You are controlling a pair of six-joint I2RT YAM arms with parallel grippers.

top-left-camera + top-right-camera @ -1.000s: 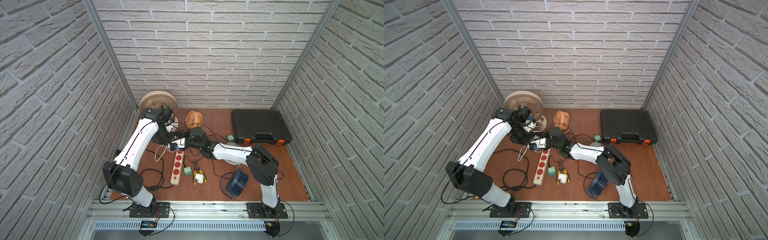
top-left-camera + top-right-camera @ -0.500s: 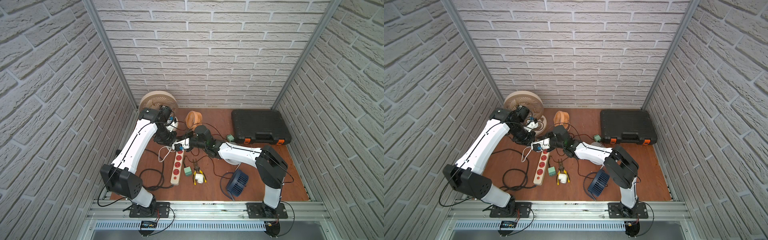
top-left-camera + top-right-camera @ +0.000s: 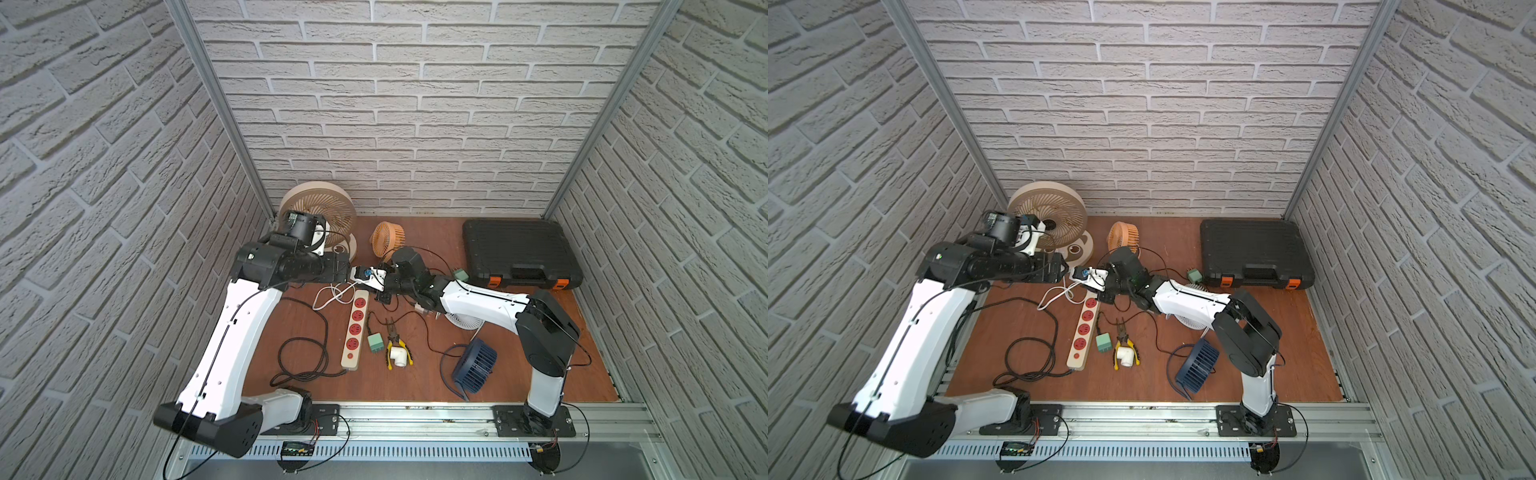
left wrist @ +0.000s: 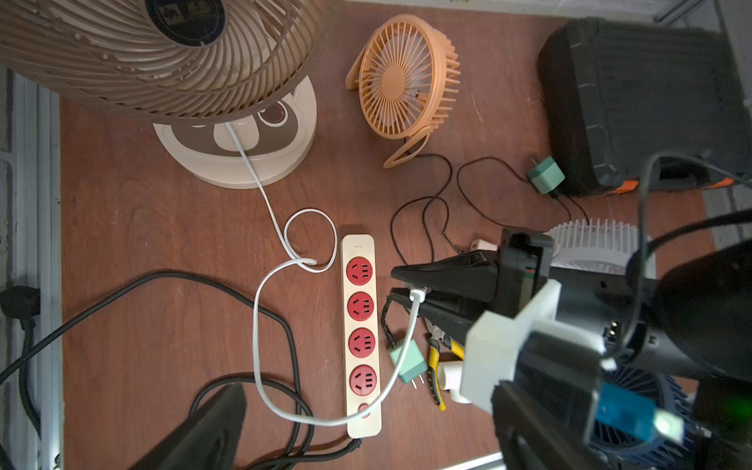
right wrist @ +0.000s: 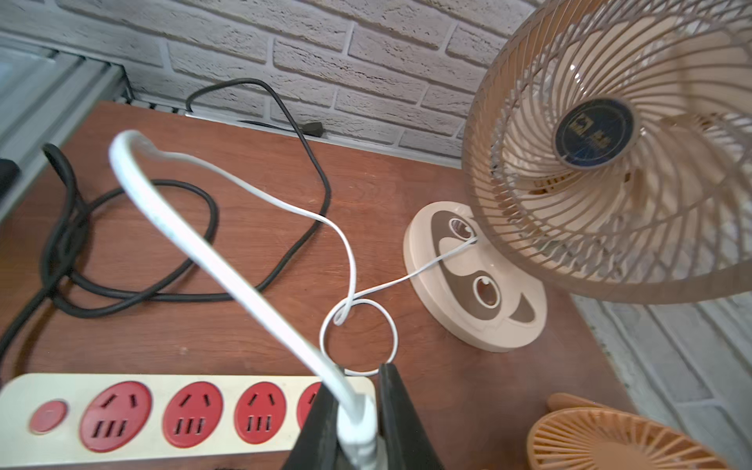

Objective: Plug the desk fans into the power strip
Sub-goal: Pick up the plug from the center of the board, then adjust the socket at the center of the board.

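Found the right claw (image 4: 392,283) clenched on the white cord (image 4: 256,325) at its plug end, held above the table (image 3: 419,382) just beside the far end of the power strip (image 3: 355,328); could not make out the prongs. Saw the left claw (image 3: 345,270) spread wide and empty, close by. Traced the cord back to the desk fan (image 3: 318,208) in the far left corner. Noted all four red sockets (image 4: 359,272) bare. Judged the pick-up done; reckoned aligning the prongs, pressing the plug into a socket and letting go yet to come.
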